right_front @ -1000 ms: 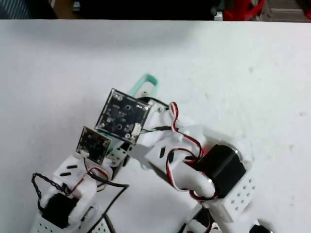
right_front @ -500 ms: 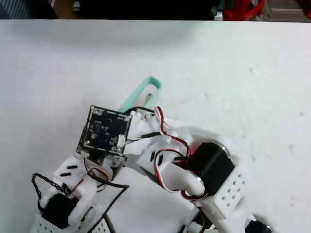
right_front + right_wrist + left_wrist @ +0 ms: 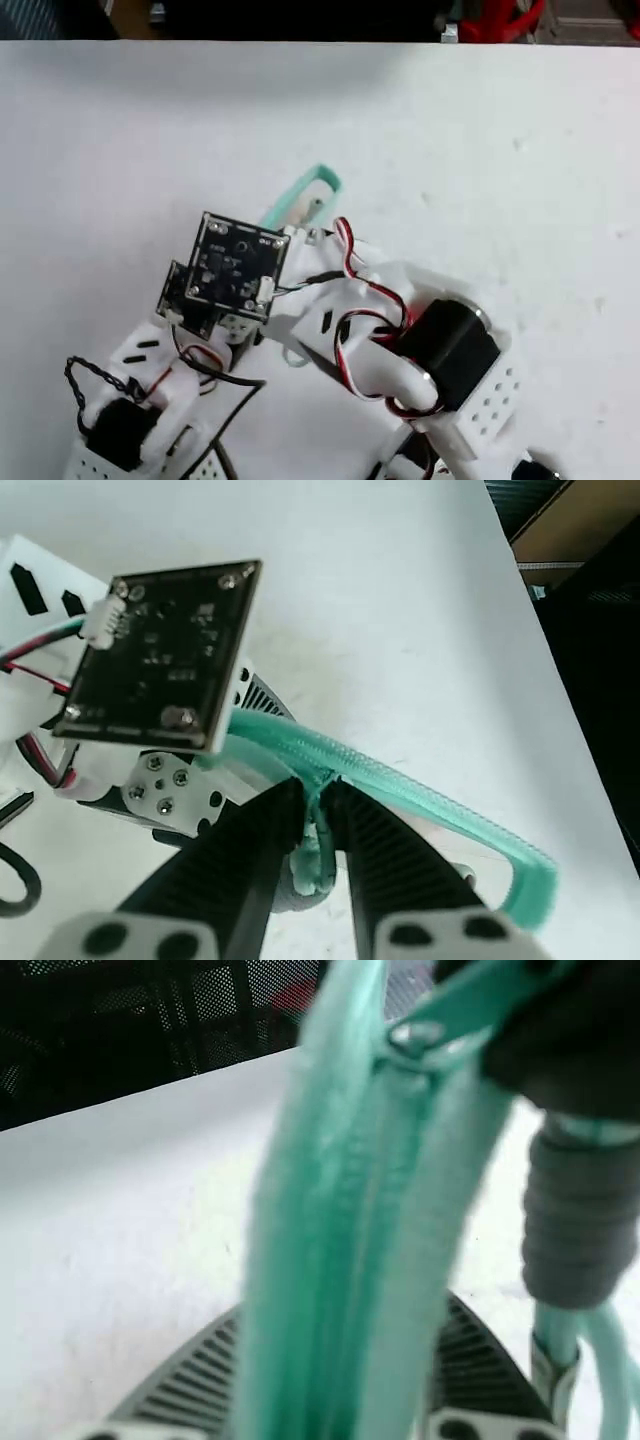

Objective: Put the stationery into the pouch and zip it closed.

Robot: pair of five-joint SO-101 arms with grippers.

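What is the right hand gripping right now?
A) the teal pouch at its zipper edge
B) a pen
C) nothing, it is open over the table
A: the right wrist view shows the right hand pinched shut on the pouch along its zipper.

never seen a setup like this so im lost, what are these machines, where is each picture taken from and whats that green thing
These are two small robot arms working side by side at a white table. One picture looks down from a fixed camera above. The other two come from a camera on each arm's wrist, so they sit very close to the work. The green thing is a zip pouch. The left tool grips one end of it, and the right tool is pinched shut on the zip pull.
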